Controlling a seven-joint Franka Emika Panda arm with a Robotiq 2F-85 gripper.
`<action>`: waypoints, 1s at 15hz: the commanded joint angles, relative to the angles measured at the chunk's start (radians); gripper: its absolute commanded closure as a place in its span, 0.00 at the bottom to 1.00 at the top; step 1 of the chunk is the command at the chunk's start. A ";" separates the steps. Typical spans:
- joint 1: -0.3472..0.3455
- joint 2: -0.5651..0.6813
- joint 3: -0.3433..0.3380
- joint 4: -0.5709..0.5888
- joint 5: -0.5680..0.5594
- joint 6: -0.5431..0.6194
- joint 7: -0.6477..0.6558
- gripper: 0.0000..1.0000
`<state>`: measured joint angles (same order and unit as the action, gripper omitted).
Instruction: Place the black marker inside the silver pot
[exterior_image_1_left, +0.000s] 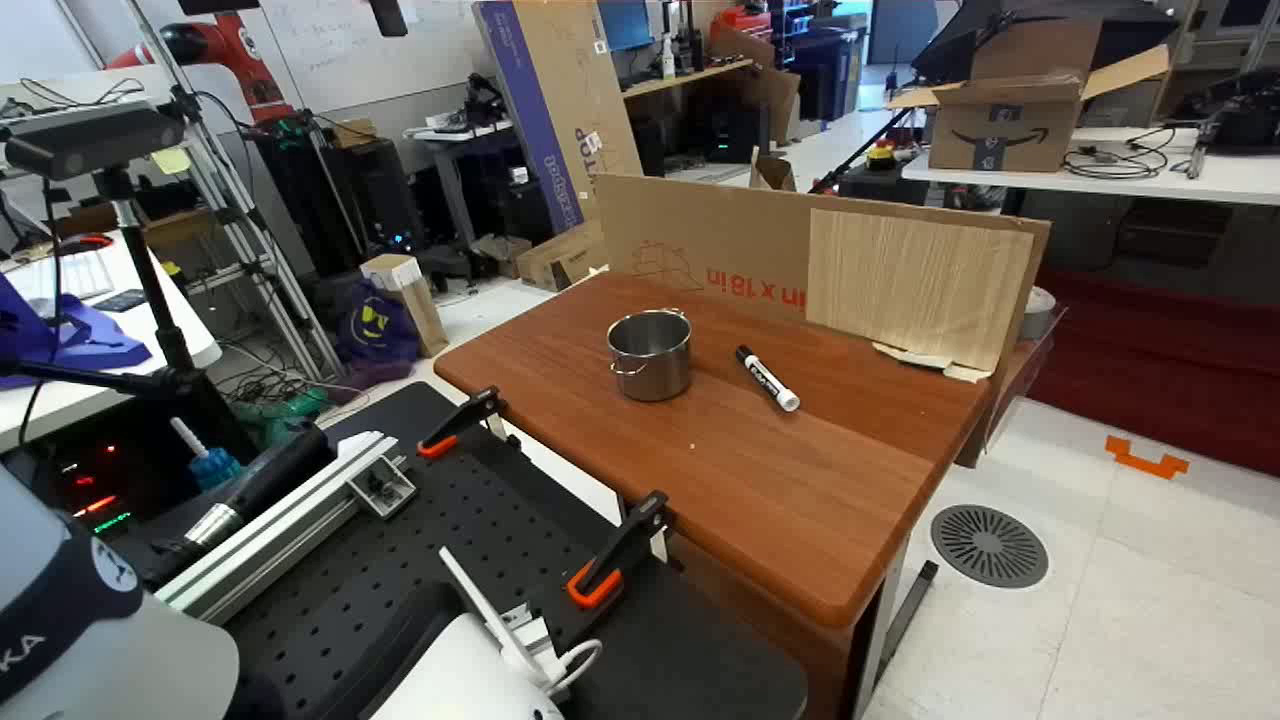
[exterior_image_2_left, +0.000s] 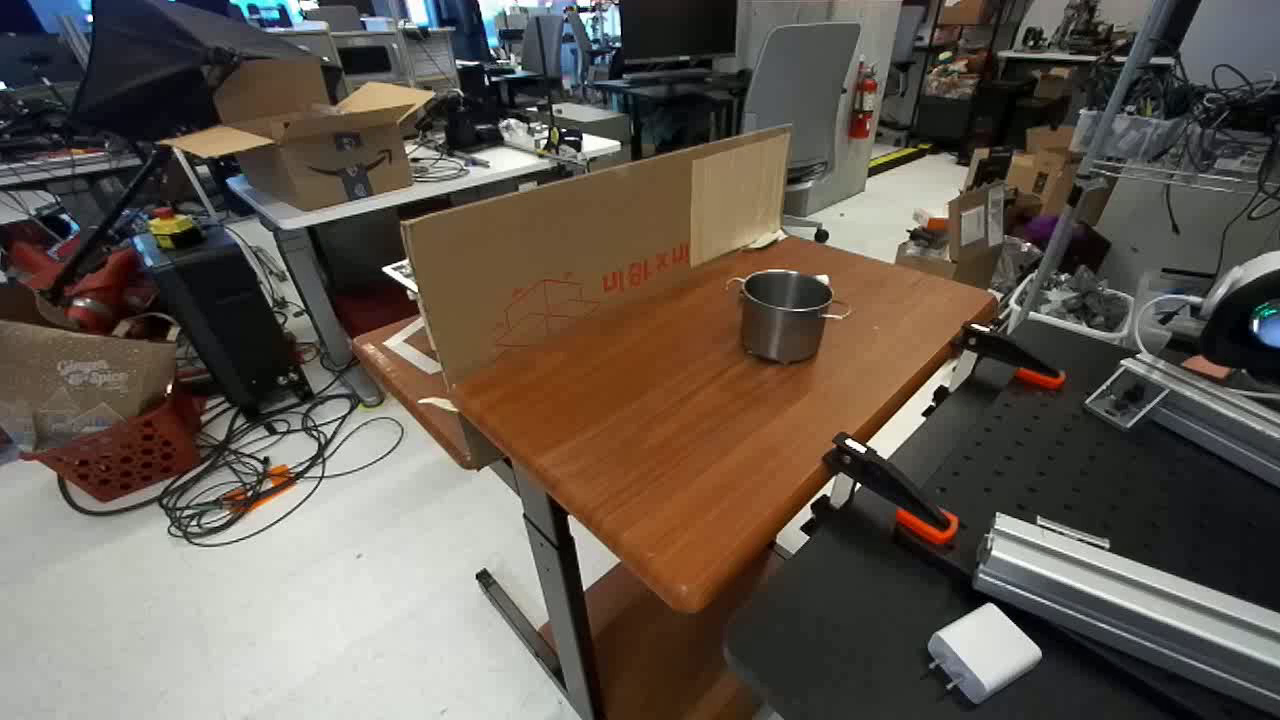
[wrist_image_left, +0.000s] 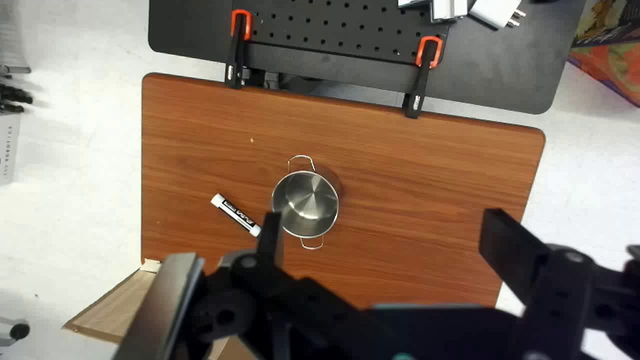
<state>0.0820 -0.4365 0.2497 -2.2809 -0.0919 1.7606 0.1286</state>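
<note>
The black marker (exterior_image_1_left: 767, 378) lies on the brown table (exterior_image_1_left: 760, 490), with a white barrel, dark label and dark cap. It also shows in the wrist view (wrist_image_left: 235, 215), left of the pot. The silver pot (exterior_image_1_left: 650, 362) stands upright with two thin wire handles. It also shows in an exterior view (exterior_image_2_left: 783, 322) and the wrist view (wrist_image_left: 307, 202); its visible inside is bare. In that exterior view the pot hides most of the marker. My gripper (wrist_image_left: 382, 216) is open and empty, above the table; its left finger overlaps the pot's rim and marker's end in view. Neither exterior view shows it.
A cardboard panel (exterior_image_1_left: 700, 235) stands along the table's far edge. Two black clamps with orange pads (exterior_image_1_left: 618, 550) (exterior_image_1_left: 460, 422) grip the near edge, beside a black perforated board (exterior_image_1_left: 470, 530). A white charger (exterior_image_2_left: 985, 650) lies on the board side.
</note>
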 joint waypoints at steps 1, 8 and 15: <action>0.024 0.003 -0.020 0.003 -0.008 -0.003 0.008 0.00; 0.024 0.003 -0.020 0.004 -0.008 -0.003 0.008 0.00; 0.022 0.063 -0.063 0.039 -0.028 0.049 -0.118 0.00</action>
<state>0.0849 -0.4245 0.2267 -2.2762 -0.0961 1.7822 0.0832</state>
